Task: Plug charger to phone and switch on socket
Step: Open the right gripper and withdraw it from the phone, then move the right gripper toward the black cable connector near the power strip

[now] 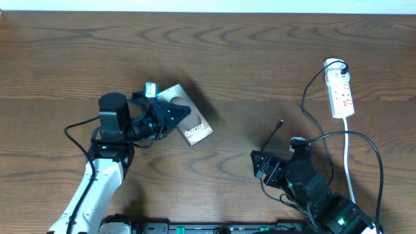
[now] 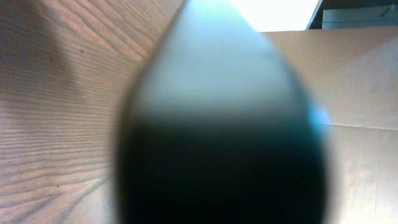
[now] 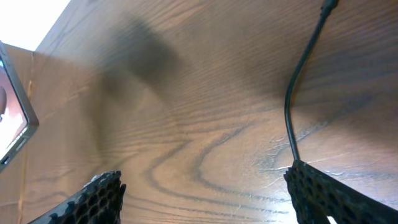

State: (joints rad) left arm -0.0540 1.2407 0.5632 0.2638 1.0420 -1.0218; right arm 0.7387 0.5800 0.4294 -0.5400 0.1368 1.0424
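Overhead view: on a dark wood-grain table (image 1: 247,52), the left gripper (image 1: 186,112), jaws pressed together, lies across the left end of the phone (image 1: 195,127). Whether it pinches the slab cannot be told. The phone sits left of centre, its long axis slanting from far-left to near-right, with white "Galaxy" lettering readable at its near-right end. At the right edge the socket (image 1: 342,94), a white strip with red markings, runs near to far. A black plug (image 1: 340,65) sits in its far end and a white cord (image 1: 348,156) leads off toward the near edge. Between phone and socket the charger (image 1: 273,133) lies on the wood, its tip pointing far-right. Only the right wrist camera shows the right gripper (image 3: 205,177) spread wide, with the cable running up against one finger (image 3: 323,196) and bare wood between the pads. The left wrist camera gives only a dark blur against wood grain and a tan surface.
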